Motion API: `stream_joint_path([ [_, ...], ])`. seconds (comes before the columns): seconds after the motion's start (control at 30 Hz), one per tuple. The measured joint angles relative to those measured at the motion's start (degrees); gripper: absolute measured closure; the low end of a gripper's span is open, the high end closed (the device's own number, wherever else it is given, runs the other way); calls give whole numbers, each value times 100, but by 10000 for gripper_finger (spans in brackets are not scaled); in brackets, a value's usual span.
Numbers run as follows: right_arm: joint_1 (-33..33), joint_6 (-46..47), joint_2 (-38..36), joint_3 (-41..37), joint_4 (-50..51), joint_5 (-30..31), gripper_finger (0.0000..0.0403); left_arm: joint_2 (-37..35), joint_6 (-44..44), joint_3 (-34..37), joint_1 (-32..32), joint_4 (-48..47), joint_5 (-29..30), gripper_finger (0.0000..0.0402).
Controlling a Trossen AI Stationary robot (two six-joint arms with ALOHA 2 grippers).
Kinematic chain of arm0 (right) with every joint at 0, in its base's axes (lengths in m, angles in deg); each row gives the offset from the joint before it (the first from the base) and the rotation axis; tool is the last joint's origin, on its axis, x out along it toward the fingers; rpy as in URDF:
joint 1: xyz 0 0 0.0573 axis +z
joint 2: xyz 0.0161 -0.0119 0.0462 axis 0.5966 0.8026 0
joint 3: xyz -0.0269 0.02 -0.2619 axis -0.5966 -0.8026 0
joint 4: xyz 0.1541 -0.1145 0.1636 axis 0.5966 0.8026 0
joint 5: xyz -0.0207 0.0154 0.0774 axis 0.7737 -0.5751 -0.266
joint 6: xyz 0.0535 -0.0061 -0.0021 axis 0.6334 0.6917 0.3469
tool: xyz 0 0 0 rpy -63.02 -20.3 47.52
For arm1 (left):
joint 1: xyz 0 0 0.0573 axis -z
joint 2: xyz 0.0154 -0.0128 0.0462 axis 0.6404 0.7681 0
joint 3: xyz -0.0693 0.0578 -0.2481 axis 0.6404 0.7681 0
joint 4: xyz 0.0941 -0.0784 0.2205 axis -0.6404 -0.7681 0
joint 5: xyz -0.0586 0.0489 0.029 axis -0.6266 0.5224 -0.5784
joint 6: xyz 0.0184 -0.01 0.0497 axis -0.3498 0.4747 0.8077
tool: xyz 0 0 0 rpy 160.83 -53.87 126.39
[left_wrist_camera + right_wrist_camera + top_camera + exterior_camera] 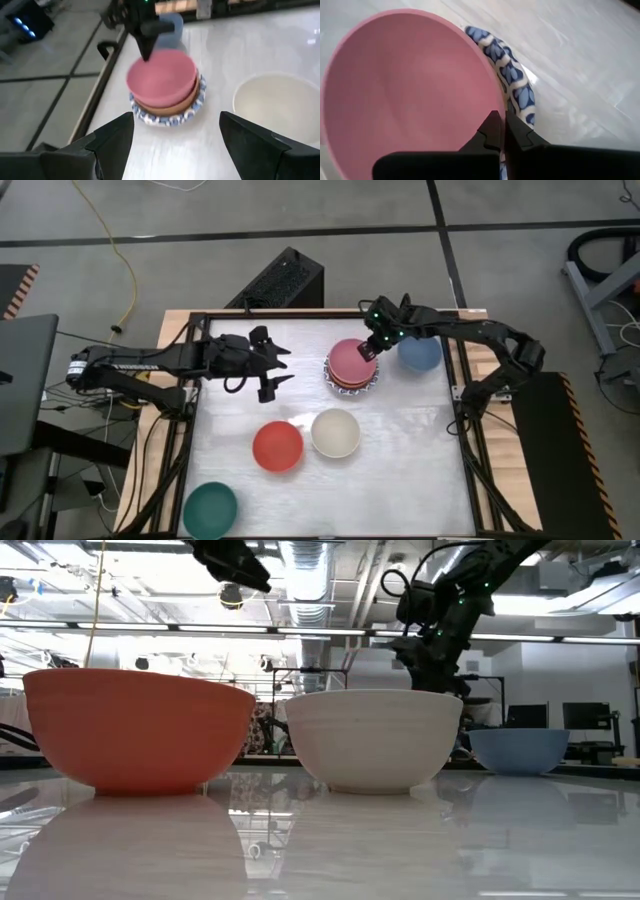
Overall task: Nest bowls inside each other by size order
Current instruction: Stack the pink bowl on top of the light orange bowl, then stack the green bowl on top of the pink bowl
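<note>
Robotics laboratory or industrial workshop. The white tabletop [400, 480] sits in a black metal frame [470, 450] on a grey concrete floor [200, 210] marked with dark lines. A yellow cable [118, 250] trails at 10 o'clock; a black ribbed box [280, 280] stands at 12 o'clock. Exposed ceiling ducts [310, 570] and monitors [585, 718] (low view) fill the room behind.

A pale, glossy table [400, 480] fills the middle of the high view. Directly on it: a blue-patterned white bowl [372, 383] at upper centre, carrying a stack; a blue bowl [420, 354] just right of it; a red bowl [277, 446] and cream bowl [335, 432] side by side at centre; a dark green bowl [210, 510] at lower left.
</note>
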Motion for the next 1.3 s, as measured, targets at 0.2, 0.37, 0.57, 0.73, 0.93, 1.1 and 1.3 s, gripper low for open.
stream_joint_path([
  [0.2,12,-2,-10,0,18,-19,355,0,-204,0,0,-495,0,118],
  [0.37,28,-21,-10,0,30,-20,302,0,-250,0,0,-757,-47,118],
  [0.57,31,-153,-12,19,45,-20,238,-93,-302,0,42,-1522,-768,118],
  [0.73,30,-241,-15,211,34,-20,207,-153,-525,0,411,-2347,-1226,118],
  [0.93,57,-312,-17,374,57,-20,201,-151,-1464,0,1413,-3130,-1381,118],
  [1.1,57,-320,-19,385,86,-20,204,-145,-2617,0,2544,-3286,-1321,118],
  [1.3,57,-301,-19,385,108,-20,204,233,-4080,0,3931,-3312,-1077,118],
])
